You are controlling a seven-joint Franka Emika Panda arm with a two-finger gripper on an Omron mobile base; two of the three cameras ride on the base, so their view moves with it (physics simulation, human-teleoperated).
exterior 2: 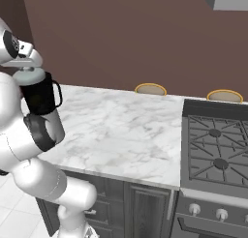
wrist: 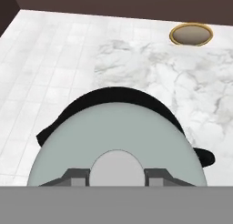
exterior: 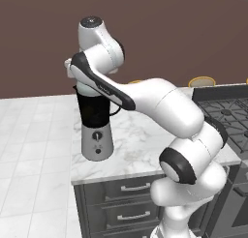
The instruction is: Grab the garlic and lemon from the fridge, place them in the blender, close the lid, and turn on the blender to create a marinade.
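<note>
The blender stands at the left corner of the marble counter [exterior 2: 121, 130]; it has a dark jar [exterior: 94, 111] with a side handle and a silver-grey base [exterior: 97, 144] with a small dial. The pale grey-green lid [wrist: 118, 132] is held over the jar's mouth, off-centre towards me, not yet seated, also seen as lid [exterior 2: 30, 77]. My gripper [wrist: 117, 174] comes down from straight above. Its two fingertips [wrist: 79, 175] press on either side of the lid's small knob [wrist: 117, 166], shut on it. The garlic, the lemon and the fridge are out of view.
A gas stove [exterior 2: 215, 145] fills the counter's right end. Three gold-rimmed round seats [exterior 2: 150, 89] stand beyond the far edge. Dark drawers [exterior: 135, 188] sit under the counter. White tiled floor [exterior: 34, 135] lies left of the blender.
</note>
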